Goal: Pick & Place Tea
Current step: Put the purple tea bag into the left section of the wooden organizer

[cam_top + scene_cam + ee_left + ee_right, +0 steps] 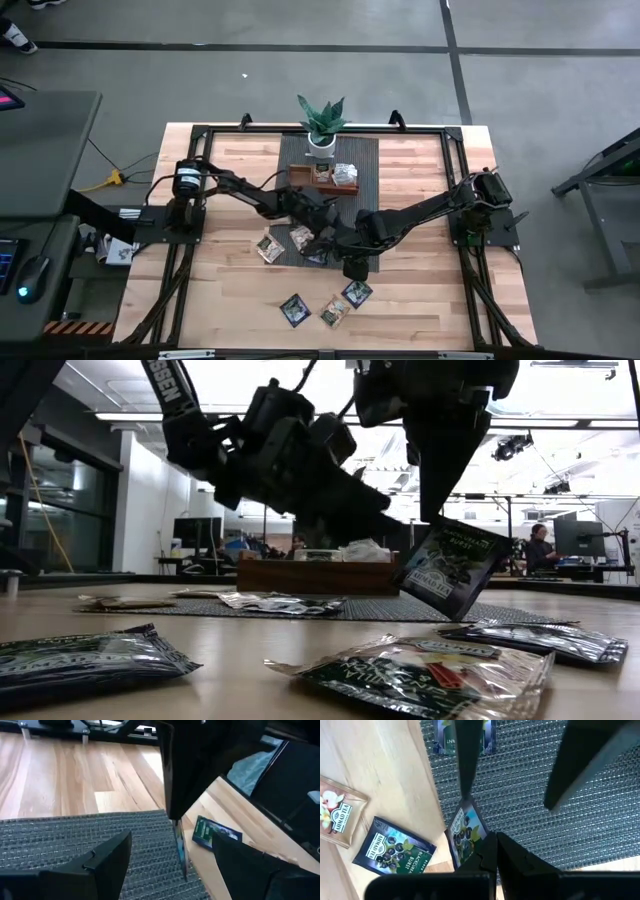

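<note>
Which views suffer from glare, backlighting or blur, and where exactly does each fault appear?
Low view: bright ceiling lights backlight both arms into silhouettes, and the nearest tea sachets are soft and shiny with glare. Left wrist view: the left gripper's fingers are dark, blurred shapes. Right wrist view: a held dark sachet is sharp, while the left gripper's fingers are blurred.

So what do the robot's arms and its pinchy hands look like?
Both arms are black, built from chunky jointed pieces with black cables running along them. The left arm has a round silver ring near its shoulder, and white letters show on one arm in the low view. The left gripper has two flat, dark, wedge-shaped fingers. The right gripper has two black fingers with straight edges.
</note>
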{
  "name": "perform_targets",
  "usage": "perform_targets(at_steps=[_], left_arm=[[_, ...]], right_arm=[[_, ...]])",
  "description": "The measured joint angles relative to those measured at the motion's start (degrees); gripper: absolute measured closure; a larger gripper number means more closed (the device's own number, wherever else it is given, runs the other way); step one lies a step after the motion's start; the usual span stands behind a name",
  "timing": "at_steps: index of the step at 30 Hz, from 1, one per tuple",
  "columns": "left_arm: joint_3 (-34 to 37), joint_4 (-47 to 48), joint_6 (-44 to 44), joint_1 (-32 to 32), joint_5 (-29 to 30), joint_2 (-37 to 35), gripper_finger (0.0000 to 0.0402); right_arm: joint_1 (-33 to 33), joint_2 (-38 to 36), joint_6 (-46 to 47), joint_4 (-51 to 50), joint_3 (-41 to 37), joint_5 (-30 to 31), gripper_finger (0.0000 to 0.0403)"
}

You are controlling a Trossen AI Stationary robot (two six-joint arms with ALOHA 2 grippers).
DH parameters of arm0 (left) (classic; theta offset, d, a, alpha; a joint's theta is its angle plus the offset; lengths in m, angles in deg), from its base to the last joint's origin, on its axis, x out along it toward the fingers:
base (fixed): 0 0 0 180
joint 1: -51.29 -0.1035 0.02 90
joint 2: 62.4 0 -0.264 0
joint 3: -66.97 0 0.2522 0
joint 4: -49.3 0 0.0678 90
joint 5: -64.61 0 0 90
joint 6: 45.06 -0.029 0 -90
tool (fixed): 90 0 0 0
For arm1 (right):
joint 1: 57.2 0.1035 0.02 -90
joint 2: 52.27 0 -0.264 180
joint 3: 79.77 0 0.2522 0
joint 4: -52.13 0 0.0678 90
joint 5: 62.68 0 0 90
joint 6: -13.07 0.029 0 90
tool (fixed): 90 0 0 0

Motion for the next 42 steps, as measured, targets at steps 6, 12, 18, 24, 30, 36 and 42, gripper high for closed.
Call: perform_targets(at_steps=[6,12,18,24,30,36,42], left_arm=[[-1.79,1.58,-0.03,0.34,0.11,-0.09,0.0127],[-2.18,3.61,-1.06,1.17,0.37,0.34,0.0127],[-4.18,3.13,0.03,1.77,0.90,4.79,0.0127],[-7.97,3.25,1.18,1.88,-0.62,7.38,0.0127],[-9.40,3.53,1.60,1.77,-1.54,7.38,0.0127],[-9.64,4.37,2.08,1.77,-1.56,7.36,0.0166],[-9.64,5.53,2.07,1.77,-2.02,7.36,0.0245]], right_arm=[[-0.01,0.00,-0.42,0.35,0.00,0.20,0.0403],[-0.01,0.00,-0.57,0.41,0.00,0.39,0.0403],[-0.01,0.00,-0.61,0.59,0.00,0.45,0.0403],[-0.01,0.00,-0.57,0.80,0.00,0.85,0.0403],[0.03,-0.04,-0.55,0.74,0.02,0.64,0.0403],[0.03,-0.04,-0.71,0.80,0.02,0.66,0.0403],[0.03,-0.04,-0.92,0.75,0.02,0.93,0.0403]])
